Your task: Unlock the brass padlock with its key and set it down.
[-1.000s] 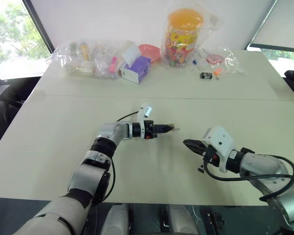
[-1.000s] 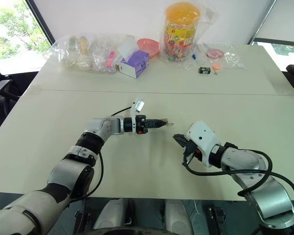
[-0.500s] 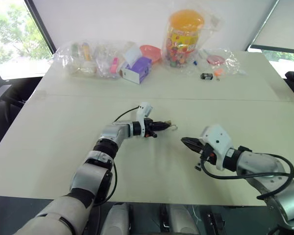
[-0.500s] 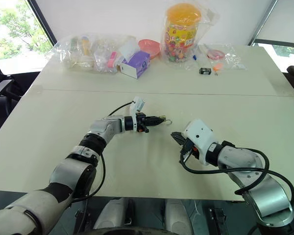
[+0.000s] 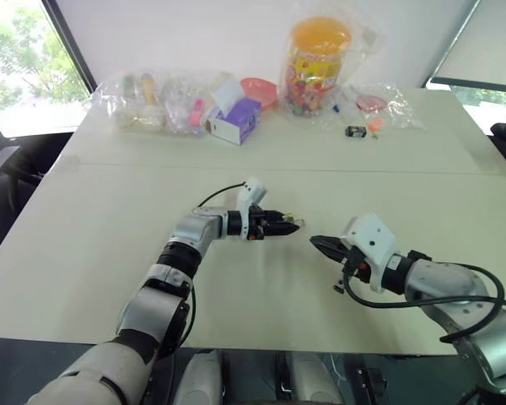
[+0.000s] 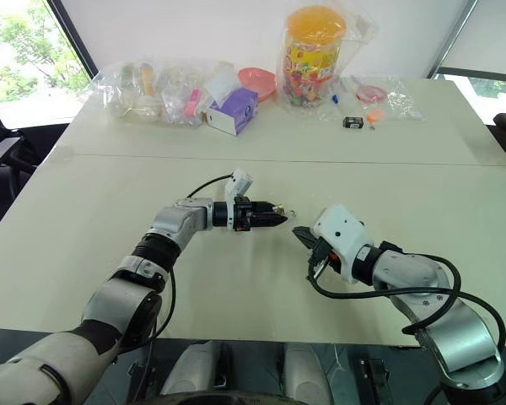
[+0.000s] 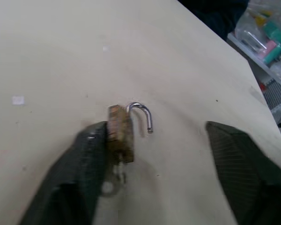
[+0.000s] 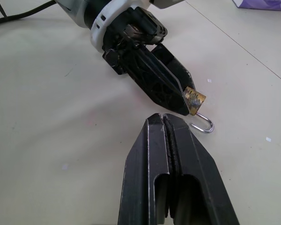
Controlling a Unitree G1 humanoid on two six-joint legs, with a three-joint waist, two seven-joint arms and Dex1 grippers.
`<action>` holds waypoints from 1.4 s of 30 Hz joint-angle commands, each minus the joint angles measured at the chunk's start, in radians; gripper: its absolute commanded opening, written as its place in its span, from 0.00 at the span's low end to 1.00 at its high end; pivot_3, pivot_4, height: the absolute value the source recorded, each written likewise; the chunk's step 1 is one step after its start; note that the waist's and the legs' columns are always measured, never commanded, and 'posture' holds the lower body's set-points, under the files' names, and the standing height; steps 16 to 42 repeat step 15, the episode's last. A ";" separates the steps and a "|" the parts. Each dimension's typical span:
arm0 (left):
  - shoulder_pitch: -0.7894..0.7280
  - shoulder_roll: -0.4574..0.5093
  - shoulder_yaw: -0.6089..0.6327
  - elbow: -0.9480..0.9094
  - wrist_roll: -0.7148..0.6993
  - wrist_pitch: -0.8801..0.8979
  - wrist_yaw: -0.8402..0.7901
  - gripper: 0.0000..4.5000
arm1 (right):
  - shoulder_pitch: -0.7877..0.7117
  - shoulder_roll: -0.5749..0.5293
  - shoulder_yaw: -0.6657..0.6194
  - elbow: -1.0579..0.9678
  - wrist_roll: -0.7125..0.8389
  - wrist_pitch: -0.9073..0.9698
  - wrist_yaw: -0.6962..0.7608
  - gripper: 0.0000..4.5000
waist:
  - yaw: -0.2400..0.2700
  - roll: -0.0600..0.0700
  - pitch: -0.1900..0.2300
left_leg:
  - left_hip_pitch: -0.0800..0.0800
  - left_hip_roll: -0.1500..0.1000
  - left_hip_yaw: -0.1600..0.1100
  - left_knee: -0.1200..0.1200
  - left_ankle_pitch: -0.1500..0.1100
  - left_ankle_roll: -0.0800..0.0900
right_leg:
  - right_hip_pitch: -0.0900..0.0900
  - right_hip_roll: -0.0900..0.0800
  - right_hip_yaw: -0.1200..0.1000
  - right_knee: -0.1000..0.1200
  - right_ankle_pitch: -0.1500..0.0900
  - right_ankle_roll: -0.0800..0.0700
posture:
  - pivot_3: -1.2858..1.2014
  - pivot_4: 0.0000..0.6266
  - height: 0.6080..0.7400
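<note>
The brass padlock [image 7: 120,129] is tiny and gold, and its silvery shackle [image 7: 143,114] is swung open. It lies against the tip of one finger [image 7: 91,150] of my left gripper [image 7: 154,131], whose fingers stand wide apart around it. Whether the lock rests on the table I cannot tell. A small silvery piece, perhaps the key [image 7: 113,180], sticks out under the body but is blurred. In the head views the left gripper [image 5: 291,225] points right over the table's middle. My right gripper [image 8: 167,123] is shut and empty, its tips a short way from the padlock [image 8: 195,100].
At the table's back edge stand clear bags of small items [image 5: 156,99], a purple and white box [image 5: 234,119], a pink bowl [image 5: 258,88] and an orange-lidded jar [image 5: 316,63]. A small black object [image 5: 354,131] lies at the back right. A seam [image 5: 110,164] crosses the table.
My left gripper has opened from shut on the padlock, and its wrist has rolled. The padlock stays against one finger. The right arm has moved slightly.
</note>
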 commanded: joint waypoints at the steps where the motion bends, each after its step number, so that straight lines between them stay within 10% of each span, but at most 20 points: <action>1: 0.015 0.060 0.018 -0.011 0.013 0.032 0.004 0.96 | -0.006 -0.008 -0.011 -0.016 -0.005 -0.021 -0.004 0.00 | -0.004 0.000 0.000 | 0.000 0.000 0.000 0.000 0.000 0.000 | 0.000 0.000 0.000 0.000 0.000 0.000 | 0.52 0.24 1.00; 15: 0.234 0.349 -0.024 -0.518 -0.035 0.009 -0.197 0.96 | 0.053 -0.147 -0.112 -0.033 0.010 -0.035 0.090 0.00 | -0.002 0.000 0.000 | -0.002 0.002 0.000 0.000 0.000 -0.001 | -0.002 -0.001 0.000 0.001 0.000 0.000 | 0.52 0.24 1.00; 42: 0.234 0.349 -0.024 -0.518 -0.035 0.009 -0.197 0.96 | 0.053 -0.147 -0.112 -0.033 0.010 -0.035 0.090 0.00 | -0.002 0.000 0.000 | -0.002 0.002 0.000 0.000 0.000 -0.001 | -0.002 -0.001 0.000 0.001 0.000 0.000 | 0.52 0.24 1.00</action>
